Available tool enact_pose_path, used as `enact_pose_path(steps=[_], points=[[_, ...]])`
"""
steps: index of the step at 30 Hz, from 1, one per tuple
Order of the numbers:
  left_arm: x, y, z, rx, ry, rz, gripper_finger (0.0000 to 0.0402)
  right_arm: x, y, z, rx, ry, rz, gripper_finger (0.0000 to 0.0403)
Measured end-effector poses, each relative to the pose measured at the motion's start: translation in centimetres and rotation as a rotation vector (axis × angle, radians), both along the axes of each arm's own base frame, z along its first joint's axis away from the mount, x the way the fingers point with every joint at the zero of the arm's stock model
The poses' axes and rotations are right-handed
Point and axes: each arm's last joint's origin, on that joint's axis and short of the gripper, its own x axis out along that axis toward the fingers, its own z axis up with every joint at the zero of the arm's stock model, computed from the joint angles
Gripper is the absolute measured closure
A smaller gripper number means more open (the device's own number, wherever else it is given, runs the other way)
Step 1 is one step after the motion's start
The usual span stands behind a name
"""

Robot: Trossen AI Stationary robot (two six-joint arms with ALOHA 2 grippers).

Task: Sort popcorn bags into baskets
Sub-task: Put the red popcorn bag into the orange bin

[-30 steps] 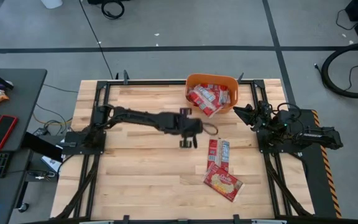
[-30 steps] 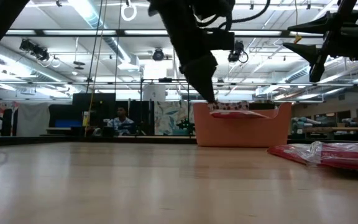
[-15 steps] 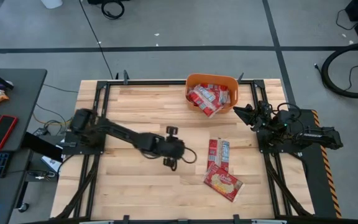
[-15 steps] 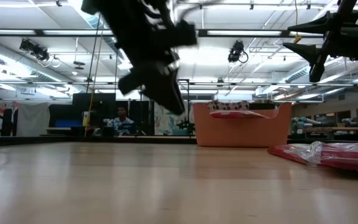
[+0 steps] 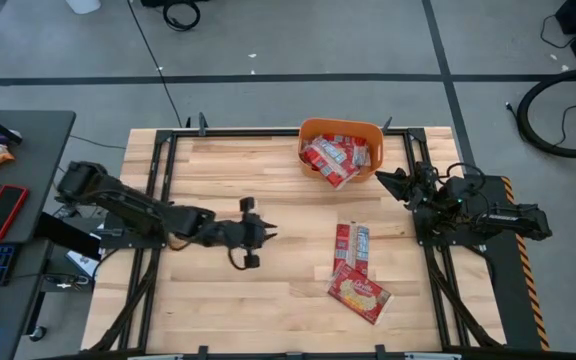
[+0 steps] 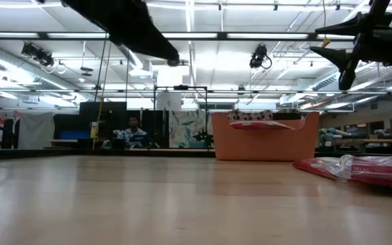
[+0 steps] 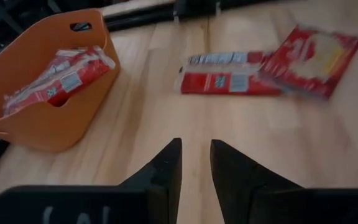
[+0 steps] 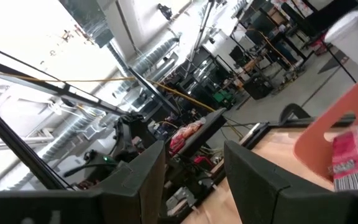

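- The table (image 5: 228, 310) is carrying an orange basket (image 5: 313, 133) at its far edge, right of centre.
- The left gripper (image 5: 253, 232) is hovering mid-table, fingers slightly apart, holding nothing.
- The right gripper (image 5: 383, 182) is waiting near the basket's right, open and empty.
- Several bags (image 5: 335, 158) are lying in the basket; two bags (image 5: 351, 246) are lying on the table nearer, right.

Orange basket (image 5: 340, 129); red, white-and-yellow-printed popcorn bags (image 5: 352, 245); pale wooden table (image 5: 218, 300).

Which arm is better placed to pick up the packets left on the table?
Probably the left: its gripper hangs empty over the table, fingers pointing toward the flat red popcorn packets. The right gripper sits parked beside the orange plastic basket.
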Motion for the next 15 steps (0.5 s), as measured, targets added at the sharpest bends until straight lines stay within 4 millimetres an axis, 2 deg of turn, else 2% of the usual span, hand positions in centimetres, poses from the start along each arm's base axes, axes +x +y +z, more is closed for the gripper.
enact_pose_path(steps=[9, 15], points=[[-3.6, -1.8, -0.4, -0.015, -0.207, 0.003, 0.0313, -0.1, 0.0, 0.4, -0.041, -0.029, -0.005, 0.0233], [-5.1, -2.9, -0.4, -0.015, -0.294, 0.03, 0.0313, -0.5, -0.1, 1.3, -0.048, -0.123, -0.097, 0.0233]])
